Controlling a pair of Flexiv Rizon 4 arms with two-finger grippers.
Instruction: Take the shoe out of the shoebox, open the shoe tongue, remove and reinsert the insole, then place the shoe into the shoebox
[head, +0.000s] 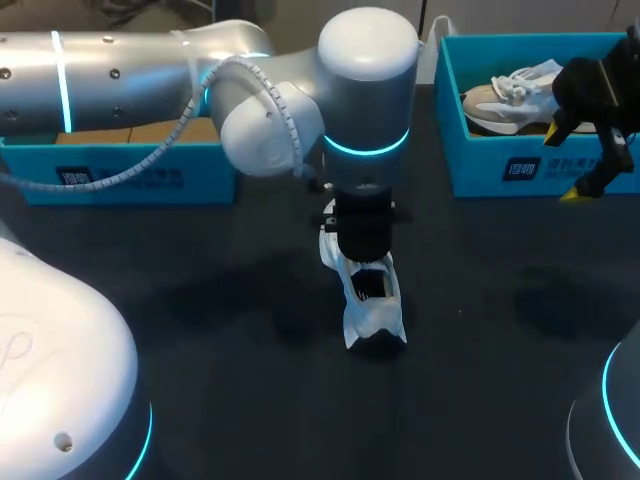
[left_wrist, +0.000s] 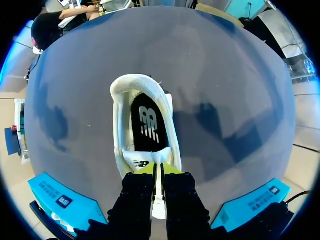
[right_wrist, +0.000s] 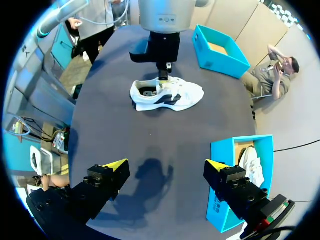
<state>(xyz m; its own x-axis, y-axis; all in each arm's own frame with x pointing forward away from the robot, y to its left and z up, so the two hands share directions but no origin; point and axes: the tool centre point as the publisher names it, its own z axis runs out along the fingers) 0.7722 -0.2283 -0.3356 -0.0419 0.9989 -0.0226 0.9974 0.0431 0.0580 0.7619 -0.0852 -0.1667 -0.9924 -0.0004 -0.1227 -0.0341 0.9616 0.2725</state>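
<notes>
Your left arm (head: 365, 90) reaches past the middle of the table (head: 200, 400) and points straight down. The left gripper (left_wrist: 158, 170) is pinched narrow on the white tongue (left_wrist: 145, 161) of the shoe (head: 372, 315). The shoe stands on the dark matte tabletop, a white sneaker with a padded collar and a black insole (left_wrist: 147, 125) showing inside. Your right gripper (right_wrist: 166, 165) hovers spread wide, holding nothing, near the blue cardboard shoebox (head: 500, 165), where a second pale shoe (head: 505, 95) lies.
</notes>
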